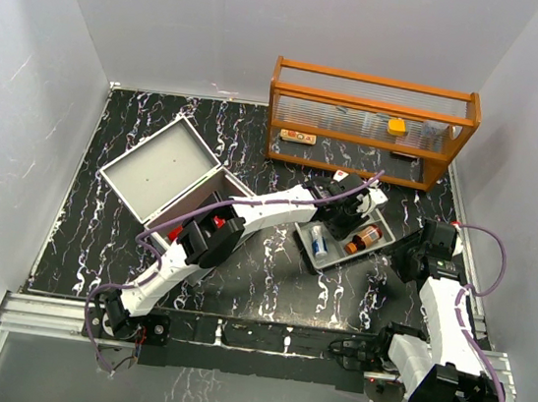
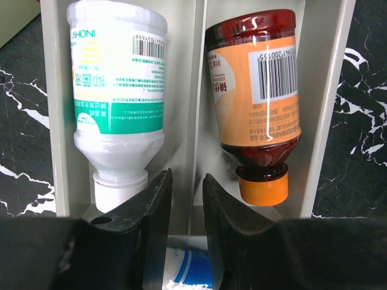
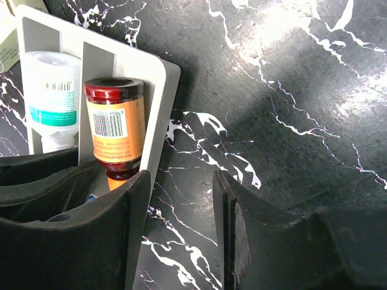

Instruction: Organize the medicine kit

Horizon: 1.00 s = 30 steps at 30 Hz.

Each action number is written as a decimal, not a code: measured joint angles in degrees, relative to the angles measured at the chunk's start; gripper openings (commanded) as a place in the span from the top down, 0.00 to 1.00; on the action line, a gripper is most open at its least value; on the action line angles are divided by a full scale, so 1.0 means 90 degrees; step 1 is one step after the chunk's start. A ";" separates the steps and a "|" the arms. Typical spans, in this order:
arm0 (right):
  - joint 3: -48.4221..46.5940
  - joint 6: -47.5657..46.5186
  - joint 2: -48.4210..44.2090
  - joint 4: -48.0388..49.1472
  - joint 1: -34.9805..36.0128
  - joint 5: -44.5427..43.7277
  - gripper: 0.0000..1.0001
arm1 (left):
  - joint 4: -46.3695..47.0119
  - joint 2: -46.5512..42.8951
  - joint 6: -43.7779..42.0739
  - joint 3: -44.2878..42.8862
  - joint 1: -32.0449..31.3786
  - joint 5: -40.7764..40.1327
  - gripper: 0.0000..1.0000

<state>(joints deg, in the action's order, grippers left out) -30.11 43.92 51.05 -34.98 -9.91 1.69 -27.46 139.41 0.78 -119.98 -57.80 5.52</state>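
The medicine kit [image 1: 162, 172] is seen on the left of the black marbled table [image 1: 268, 285] with its lid thrown open, well apart from the small grey divided tray [image 2: 326, 109] right of centre. The left gripper [image 2: 186, 181] is held over the tray, its fingers [image 2: 151, 211] set narrowly apart in line with the divider; whether the divider is pinched cannot be told. A white bottle with a green label [image 2: 118, 90] and a brown bottle with an orange cap [image 2: 260, 90] are laid in neighbouring compartments. The right gripper [image 3: 181, 187] is held part open just beside the tray's outer wall, with nothing grasped.
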 measured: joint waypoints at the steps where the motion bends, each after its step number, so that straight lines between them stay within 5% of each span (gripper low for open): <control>1: 0.0000 -0.0007 0.0000 0.0010 -0.0002 0.0002 0.56 | 0.0007 0.0000 -0.0017 0.0002 0.0000 -0.0002 0.77; 7: 0.0000 -0.0012 0.0000 0.0010 -0.0002 0.0002 0.56 | 0.0102 0.0000 -0.0049 0.0049 -0.0002 -0.0017 1.00; 18: -0.0097 -0.0039 0.0000 -0.0073 -0.0036 0.0002 0.55 | 0.0369 -0.0143 -0.0151 0.0350 -0.0005 0.0056 1.00; 30: -0.1464 -0.0313 0.0010 -0.0389 -0.0036 -0.0209 0.54 | 0.0573 -0.0758 0.0561 0.1090 -0.0029 0.0046 1.00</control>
<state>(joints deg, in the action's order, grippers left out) -43.29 41.10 51.13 -38.48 -10.24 -0.19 -22.31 132.60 5.82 -110.17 -58.06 5.93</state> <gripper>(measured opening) 0.456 0.015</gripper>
